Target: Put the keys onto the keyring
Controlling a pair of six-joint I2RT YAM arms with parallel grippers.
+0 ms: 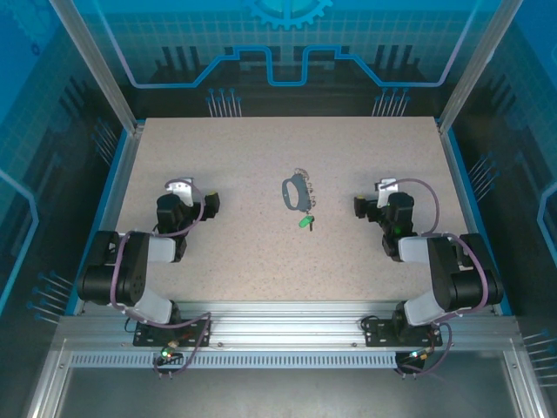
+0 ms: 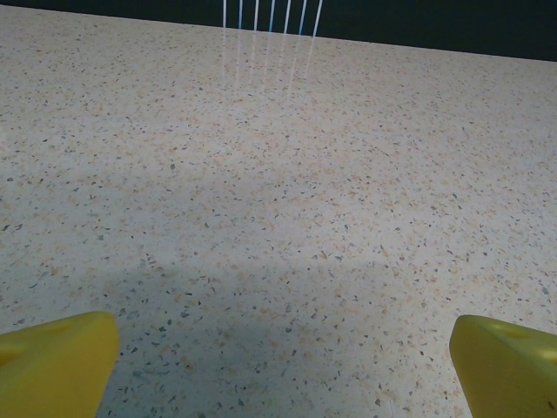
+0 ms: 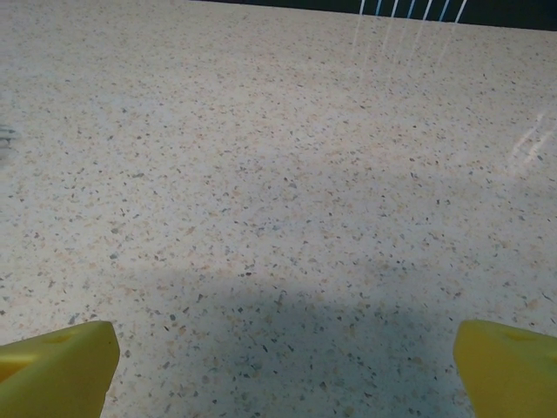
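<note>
The keyring, a dark oval loop with a short silvery beaded chain on its right side, lies flat at the middle of the speckled table. Just below it lies the key, tiny with a bright green head. My left gripper rests low over the table, well left of the ring, and is open with nothing in it. My right gripper is to the ring's right, also open and empty. In each wrist view the yellow fingertips stand far apart over bare tabletop.
Aluminium posts and blue-lit transparent walls enclose the table at the back and sides. A metal rail carrying both arm bases runs along the near edge. Free tabletop lies between each gripper and the keyring.
</note>
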